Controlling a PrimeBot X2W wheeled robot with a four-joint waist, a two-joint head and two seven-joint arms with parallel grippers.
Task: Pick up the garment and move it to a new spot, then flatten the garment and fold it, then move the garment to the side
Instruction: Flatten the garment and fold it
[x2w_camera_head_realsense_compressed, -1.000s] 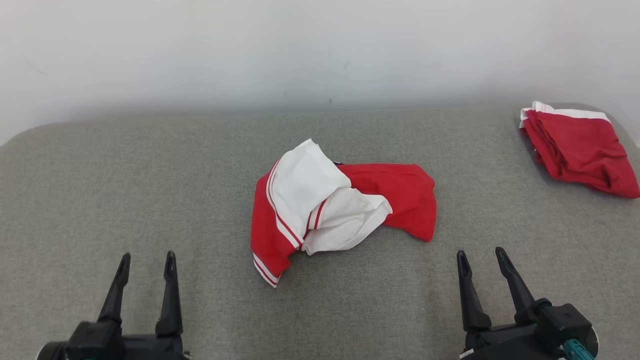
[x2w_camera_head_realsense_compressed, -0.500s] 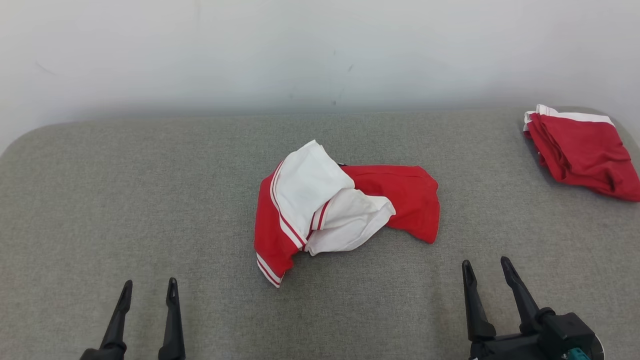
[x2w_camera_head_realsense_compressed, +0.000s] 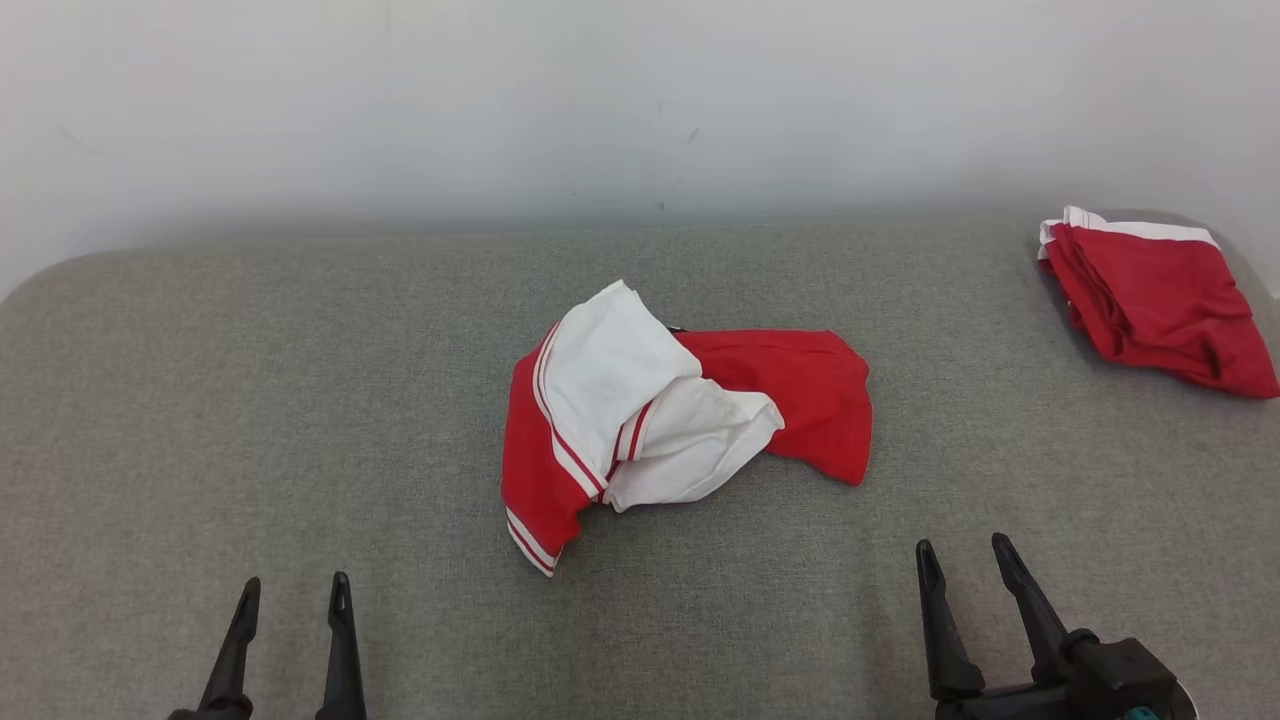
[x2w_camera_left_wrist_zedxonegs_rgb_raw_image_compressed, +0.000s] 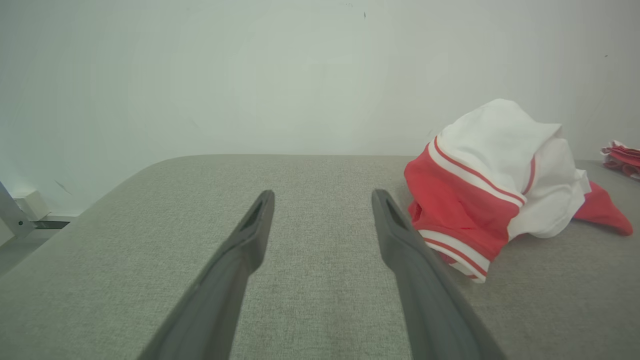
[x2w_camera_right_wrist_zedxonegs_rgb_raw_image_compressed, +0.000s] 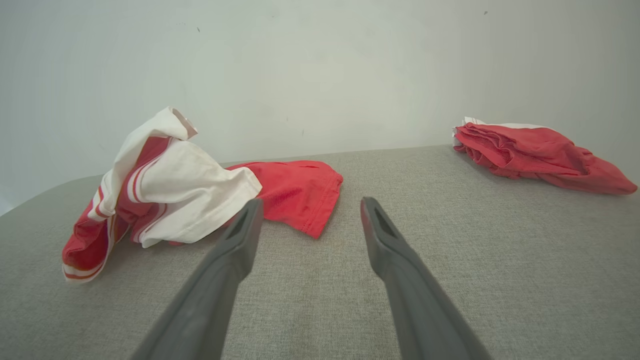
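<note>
Garment lies bunched at the centre of the table, white cloth thrown over red. Nothing is flattened, so the pickup looks not yet begun. A folded pile sits at its 2 o'clock, probably marking the set-aside spot. Left gripper stands at 8 o'clock and right gripper at 4 o'clock, both well apart from it, jaws spread and empty. The crumpling hides the garment's outline, and the frame's bottom edge cuts off both gripper bodies.
</note>
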